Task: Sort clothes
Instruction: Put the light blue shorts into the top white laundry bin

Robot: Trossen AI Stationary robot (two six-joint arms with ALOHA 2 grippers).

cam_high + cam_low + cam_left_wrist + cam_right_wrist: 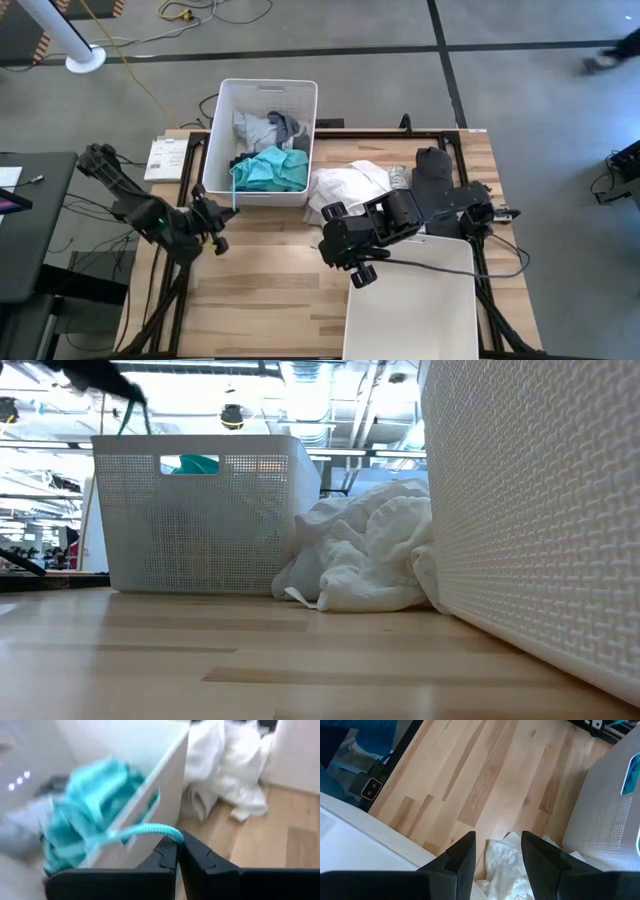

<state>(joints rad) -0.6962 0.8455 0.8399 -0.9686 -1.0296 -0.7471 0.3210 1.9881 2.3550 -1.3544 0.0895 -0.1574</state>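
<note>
The left tool (218,222) is sitting just outside the near-left corner of the white bin (216,140) at the back of the wooden surface (270,290), its fingers pressed together on a thin strand of the teal garment (271,171); in the left wrist view that strand (145,830) is running from the fingertips over the bin's rim to the teal bundle inside. The teal garment is lying in the near part of the bin, with grey and white clothes (262,127) piled behind it. A crumpled white garment (347,186) is lying on the surface just beside the bin's right wall, and a dark garment (432,160) is lying farther right near the surface's back edge. The right tool (340,228) is hanging over the near edge of the white garment with its fingers (462,857) parted and nothing between them, next to a second white bin (440,320) at the front right.
</note>
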